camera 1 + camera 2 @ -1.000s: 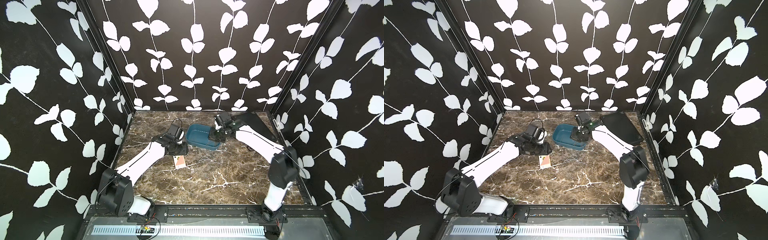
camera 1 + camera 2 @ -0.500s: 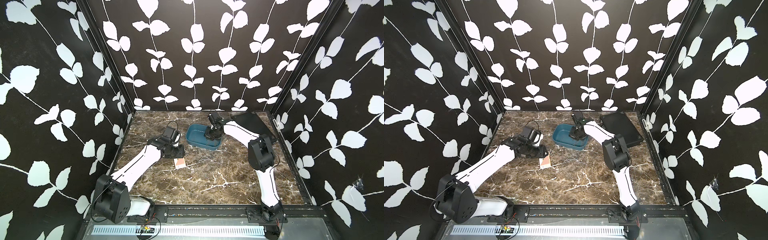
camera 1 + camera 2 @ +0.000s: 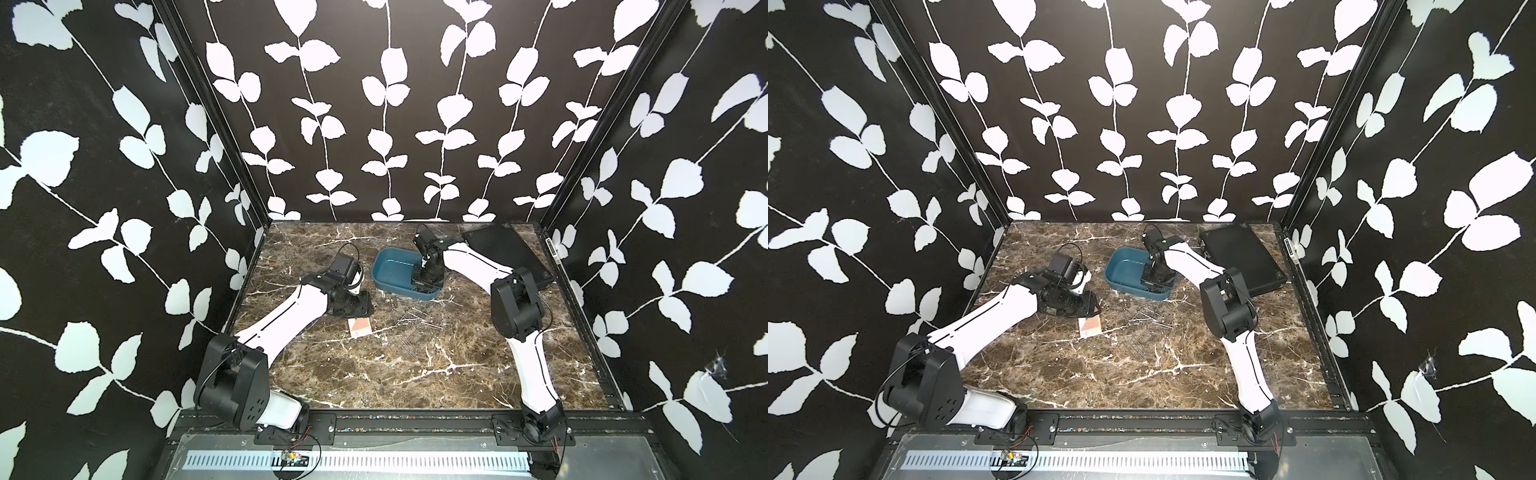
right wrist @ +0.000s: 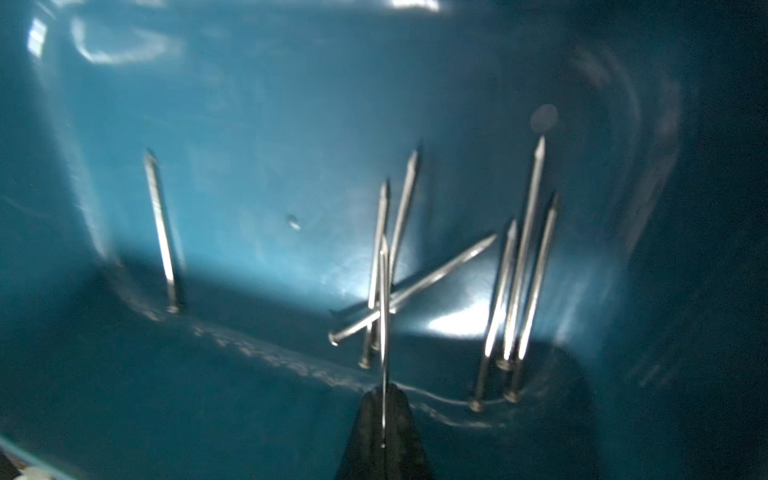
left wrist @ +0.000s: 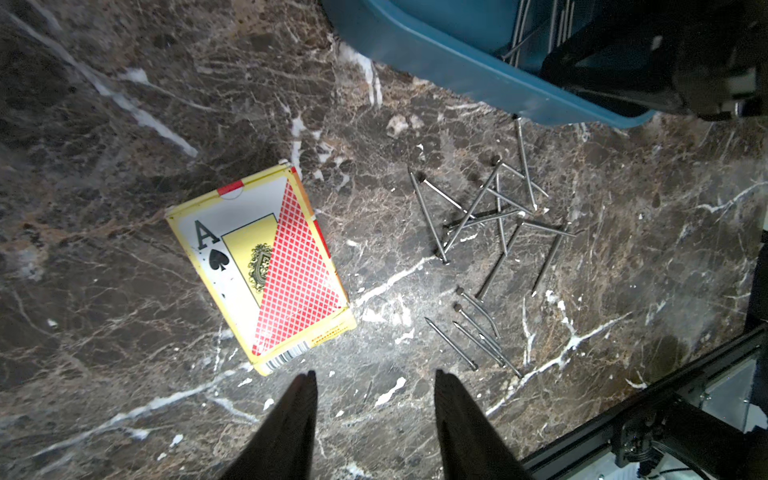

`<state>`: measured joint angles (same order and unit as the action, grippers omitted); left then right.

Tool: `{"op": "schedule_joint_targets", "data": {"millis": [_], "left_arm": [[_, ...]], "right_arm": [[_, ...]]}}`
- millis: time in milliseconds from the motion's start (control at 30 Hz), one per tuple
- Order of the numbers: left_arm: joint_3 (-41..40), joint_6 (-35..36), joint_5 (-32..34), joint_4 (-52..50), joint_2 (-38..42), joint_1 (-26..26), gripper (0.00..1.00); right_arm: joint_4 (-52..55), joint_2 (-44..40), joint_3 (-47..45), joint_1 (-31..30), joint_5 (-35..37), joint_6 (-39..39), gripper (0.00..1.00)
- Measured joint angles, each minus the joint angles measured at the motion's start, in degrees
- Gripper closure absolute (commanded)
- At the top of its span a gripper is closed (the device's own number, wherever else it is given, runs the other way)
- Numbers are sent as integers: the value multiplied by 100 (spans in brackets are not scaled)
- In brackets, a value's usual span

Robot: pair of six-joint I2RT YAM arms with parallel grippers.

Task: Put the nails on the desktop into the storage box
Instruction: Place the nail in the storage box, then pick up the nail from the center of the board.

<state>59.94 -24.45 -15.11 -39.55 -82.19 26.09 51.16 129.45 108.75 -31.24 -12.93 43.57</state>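
Note:
The teal-blue storage box (image 3: 388,266) (image 3: 1121,270) stands at the back middle of the desktop (image 3: 374,374). My right gripper (image 4: 384,390) reaches down inside it, shut on one thin nail (image 4: 384,311) that sticks out past the fingertips. Several nails (image 4: 523,257) lie on the box floor (image 4: 270,166). More nails (image 5: 486,216) (image 3: 411,318) (image 3: 1148,318) lie scattered on the desktop in front of the box. My left gripper (image 5: 374,376) hovers open over bare marble, with nothing between its fingers. It is near those nails and a card box.
A yellow and red playing-card box (image 5: 266,266) (image 3: 360,326) lies on the desktop left of the loose nails. A flat black case (image 3: 507,253) (image 3: 1241,253) sits at the back right. The right arm's elbow (image 3: 515,307) stands over the desktop's right side.
The right arm has folded, its elbow swinging in over the desktop, and its gripper has gone down into the box with the nail. The left gripper's fingers have spread a little.

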Motion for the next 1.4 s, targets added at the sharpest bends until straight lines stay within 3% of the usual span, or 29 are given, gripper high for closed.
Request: {"op": "schedule_joint_targets", "data": {"millis": [233, 367, 600, 700, 833, 1000, 1400], "left_arm": [[-2, -22, -125, 166, -98, 0, 49], [-52, -57, -197, 282, -166, 0, 49], [-278, -195, -315, 529, -212, 17, 47], [-315, -267, -352, 592, -286, 74, 47], [-310, -321, -356, 719, -428, 190, 47], [-286, -369, -354, 761, -542, 343, 46], [-337, -409, -317, 776, -496, 372, 45]], "right_arm": [[229, -146, 11, 0, 79, -319, 74], [278, -678, -94, -4, 162, -592, 73], [-103, -2747, -1847, -37, 90, -1506, 65], [-160, -3101, -2533, -79, -17, -2155, 63], [-153, -3053, -3123, -293, 46, -3128, 61], [-184, -2806, -3189, -688, 354, -4092, 60], [-315, -1971, -3101, -870, 929, -5047, 59]]}}
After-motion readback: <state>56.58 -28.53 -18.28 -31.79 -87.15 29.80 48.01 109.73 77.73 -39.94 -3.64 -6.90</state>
